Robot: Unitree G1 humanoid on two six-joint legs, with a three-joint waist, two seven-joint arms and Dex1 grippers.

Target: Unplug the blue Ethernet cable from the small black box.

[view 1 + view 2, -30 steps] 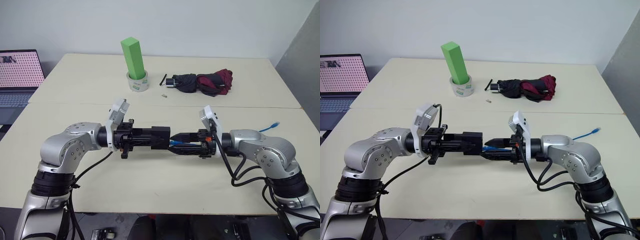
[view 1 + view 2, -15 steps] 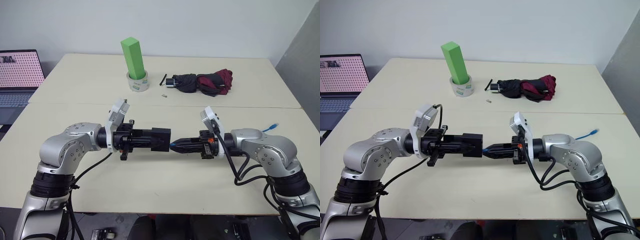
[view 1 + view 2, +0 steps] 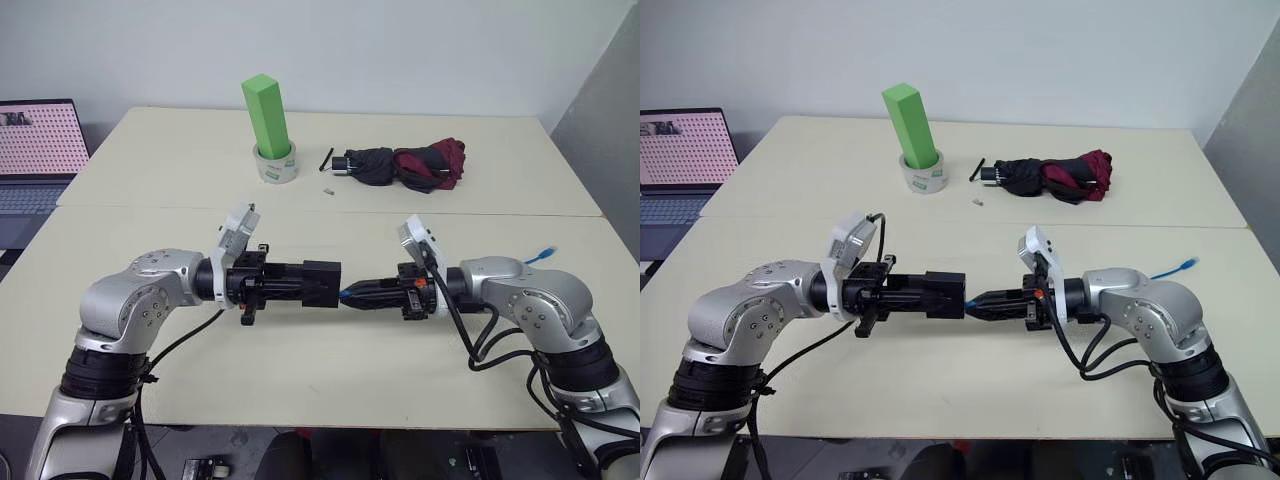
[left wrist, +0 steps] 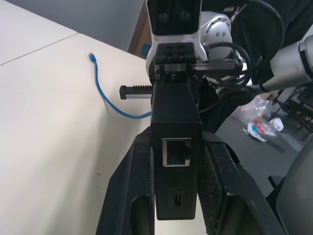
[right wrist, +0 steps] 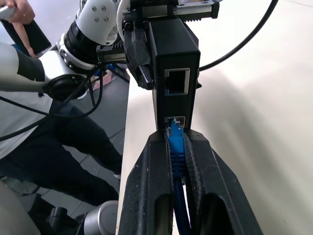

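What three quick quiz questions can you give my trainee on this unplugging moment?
1. True or false: the left end effector is shut on the small black box.
2. What does the right end effector pinch? A) blue Ethernet cable B) umbrella C) green block
3. Fill in: the cable's free end lies on the ____.

Key: 1 true; 2 A; 3 table.

Small black box point(image 3: 322, 280) held level above table; blue Ethernet cable point(image 5: 177, 152) plug at its port.
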